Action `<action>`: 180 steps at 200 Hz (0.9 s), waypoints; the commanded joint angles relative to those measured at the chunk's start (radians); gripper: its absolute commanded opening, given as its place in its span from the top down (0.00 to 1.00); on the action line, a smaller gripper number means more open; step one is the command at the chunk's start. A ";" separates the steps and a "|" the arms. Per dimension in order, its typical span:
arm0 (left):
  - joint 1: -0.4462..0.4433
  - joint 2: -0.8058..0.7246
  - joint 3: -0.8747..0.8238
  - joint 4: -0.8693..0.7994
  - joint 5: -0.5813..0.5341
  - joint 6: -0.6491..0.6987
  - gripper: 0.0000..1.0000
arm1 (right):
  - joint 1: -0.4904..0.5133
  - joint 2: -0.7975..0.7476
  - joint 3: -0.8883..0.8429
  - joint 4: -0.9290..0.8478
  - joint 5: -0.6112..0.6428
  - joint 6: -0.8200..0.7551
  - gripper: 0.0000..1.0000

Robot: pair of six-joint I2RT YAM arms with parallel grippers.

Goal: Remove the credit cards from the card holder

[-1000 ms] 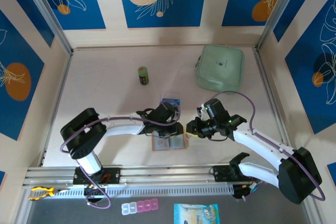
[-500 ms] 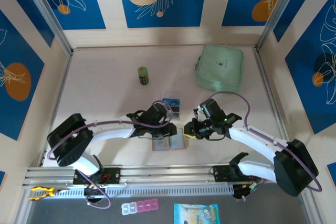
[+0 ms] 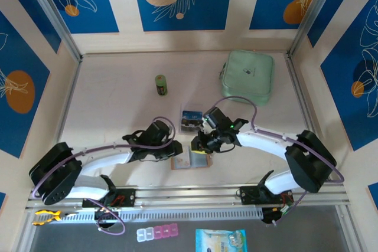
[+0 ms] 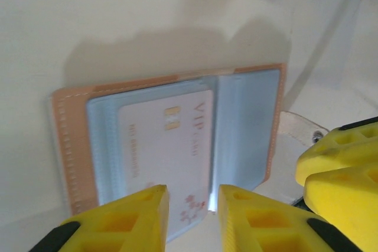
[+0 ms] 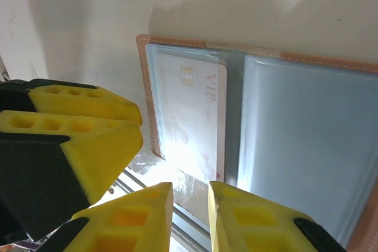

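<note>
The pink card holder (image 3: 190, 161) lies open on the table near the front edge, its clear pockets facing up (image 4: 65, 146) (image 5: 313, 60). One pocket holds a white credit card (image 4: 165, 140) (image 5: 195, 110) printed "VIP". A blue and dark card (image 3: 191, 117) lies in a clear plastic case on the table behind the holder. My left gripper (image 3: 176, 151) (image 4: 192, 208) hovers at the holder's left side, jaws a little apart over the card's corner. My right gripper (image 3: 198, 146) (image 5: 190, 205) is at the holder's far edge, jaws a little apart above the holder. Each gripper's yellow fingers (image 4: 342, 163) (image 5: 88, 128) appear in the other's wrist view.
A small green bottle (image 3: 160, 85) stands at the back middle. A mint-green zip pouch (image 3: 248, 75) lies at the back right. The aluminium rail (image 3: 189, 194) runs just in front of the holder. Frame posts and walls close in the table's sides.
Both grippers have moved left over the card holder. The right one has come onto its far edge. The left jaws have narrowed.
</note>
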State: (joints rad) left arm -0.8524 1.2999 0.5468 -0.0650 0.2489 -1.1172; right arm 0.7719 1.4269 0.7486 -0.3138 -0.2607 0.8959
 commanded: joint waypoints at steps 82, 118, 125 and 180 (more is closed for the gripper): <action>0.026 0.049 -0.041 0.020 0.021 0.026 0.89 | 0.056 0.166 0.081 0.036 0.013 -0.002 0.77; 0.026 0.068 -0.032 -0.013 0.010 0.042 0.91 | 0.063 0.195 0.094 0.041 0.012 -0.003 0.79; 0.026 0.068 -0.034 -0.017 0.004 0.042 0.91 | 0.065 0.200 0.095 0.040 0.013 -0.004 0.79; 0.029 0.076 -0.037 -0.032 0.002 0.047 0.92 | 0.078 0.234 0.098 0.033 0.024 -0.008 0.79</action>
State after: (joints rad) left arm -0.8349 1.3636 0.5186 -0.0681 0.2539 -1.0908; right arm 0.8375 1.6405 0.8192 -0.2729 -0.2424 0.8951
